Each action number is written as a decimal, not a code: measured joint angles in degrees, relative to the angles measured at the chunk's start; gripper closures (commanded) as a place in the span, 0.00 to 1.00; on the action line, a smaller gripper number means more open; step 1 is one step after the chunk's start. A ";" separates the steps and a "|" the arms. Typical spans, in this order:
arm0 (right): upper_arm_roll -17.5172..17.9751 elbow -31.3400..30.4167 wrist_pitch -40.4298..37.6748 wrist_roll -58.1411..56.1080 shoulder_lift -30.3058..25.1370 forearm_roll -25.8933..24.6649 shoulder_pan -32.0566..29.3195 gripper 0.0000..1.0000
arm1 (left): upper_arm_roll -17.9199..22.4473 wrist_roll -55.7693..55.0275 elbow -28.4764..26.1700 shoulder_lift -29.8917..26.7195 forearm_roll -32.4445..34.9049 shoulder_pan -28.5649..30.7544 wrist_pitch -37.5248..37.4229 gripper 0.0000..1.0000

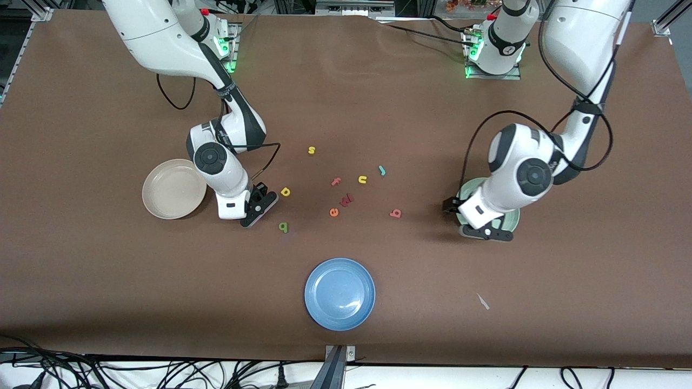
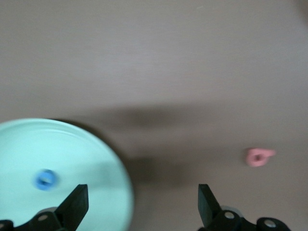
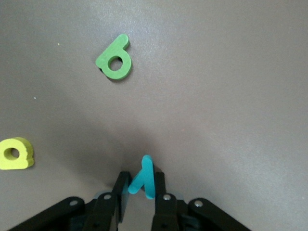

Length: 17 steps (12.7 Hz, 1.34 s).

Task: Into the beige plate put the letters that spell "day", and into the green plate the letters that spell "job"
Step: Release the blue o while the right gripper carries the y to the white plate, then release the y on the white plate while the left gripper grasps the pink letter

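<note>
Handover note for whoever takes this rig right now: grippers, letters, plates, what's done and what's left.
Right gripper: shut on the teal y, low beside the beige plate.
Left gripper: open over the green plate.
Done: blue o in green plate.
Left: y, yellow a, green d to the beige plate, which holds no letters; teal j, salmon b to green.

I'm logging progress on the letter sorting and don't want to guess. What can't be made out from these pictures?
- Green plate: the front view has the left arm covering most of it; the left wrist view cuts it at the edge, showing only the blue o.
- Teal letter in the shut right end effector: its fingers hide part, so its shape is unclear.
- Beige plate: the right arm overlaps its rim in the front view.
</note>
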 measured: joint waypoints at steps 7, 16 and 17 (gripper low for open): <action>-0.96 0.85 -7.86 5.90 -4.33 0.11 -0.14 0.89 | 0.00 -44.67 13.37 11.29 0.00 -8.68 0.15 0.00; -12.43 -5.66 -17.82 12.51 -12.41 0.31 -0.53 0.89 | 1.71 -76.61 20.72 18.44 0.02 -13.33 -0.44 0.09; -13.67 -8.64 -14.57 12.52 -13.64 0.34 -0.57 0.89 | 1.81 -78.13 20.71 18.45 0.02 -13.33 -1.53 0.13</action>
